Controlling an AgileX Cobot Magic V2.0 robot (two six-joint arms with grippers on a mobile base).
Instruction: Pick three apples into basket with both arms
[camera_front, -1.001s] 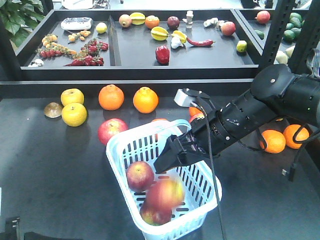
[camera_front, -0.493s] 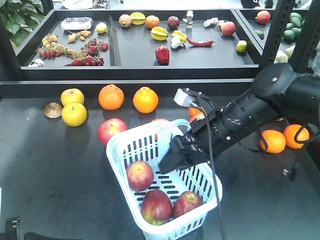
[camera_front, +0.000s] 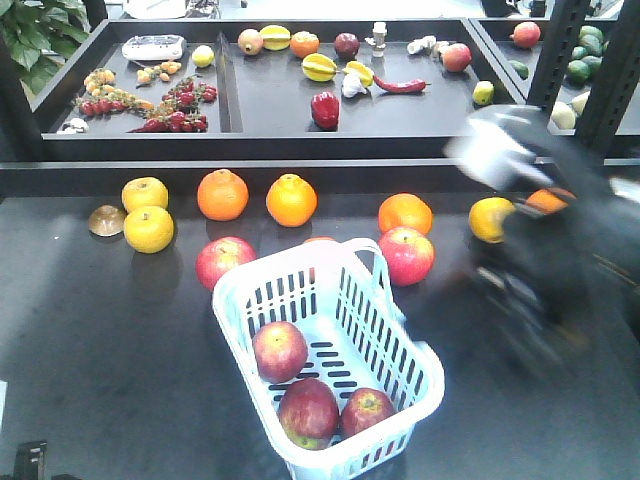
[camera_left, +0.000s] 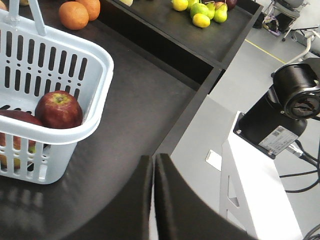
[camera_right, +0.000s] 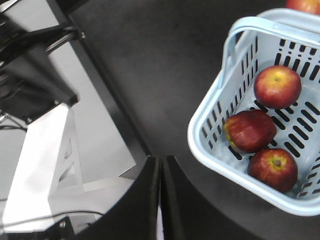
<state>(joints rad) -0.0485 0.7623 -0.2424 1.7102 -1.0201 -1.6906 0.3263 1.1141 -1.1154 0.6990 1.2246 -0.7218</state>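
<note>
Pale blue-white slotted plastic basket (camera_front: 330, 365) is sitting nearest the camera on the dark tabletop (camera_front: 100, 340), its loop handle (camera_front: 345, 262) folded toward the far end. Three dark red apples with yellow-green patches are lying inside on the slotted floor: one (camera_front: 280, 351) toward the left wall, two side by side at the near end (camera_front: 308, 411) (camera_front: 367, 410), looking like they're touching each other.

Left gripper (camera_left: 153, 200) is showing in its wrist view with the two black fingers pressed together, nothing between them, hanging over the table edge beside the basket's corner. Right gripper (camera_right: 160, 200) is looking the same in its wrist view: fingers closed flat against each other, empty, off to the side of the basket with all three apples visible in it.

In the front view the right black robot arm (camera_front: 540, 230) is showing only as a motion-blurred smear at the right side, clear of the basket; gripper detail is not readable there.

Further back, two more red apples are resting on the table, one (camera_front: 223, 262) just left of the basket, one (camera_front: 406, 255) just right of the handle. Behind them, a row of orange citrus (camera_front: 222, 194) (camera_front: 291, 200) (camera_front: 405, 213) and two yellow fruits (camera_front: 146, 212) at left. Farthest back, a black shelf tray (camera_front: 270, 100) is holding mixed produce.
</note>
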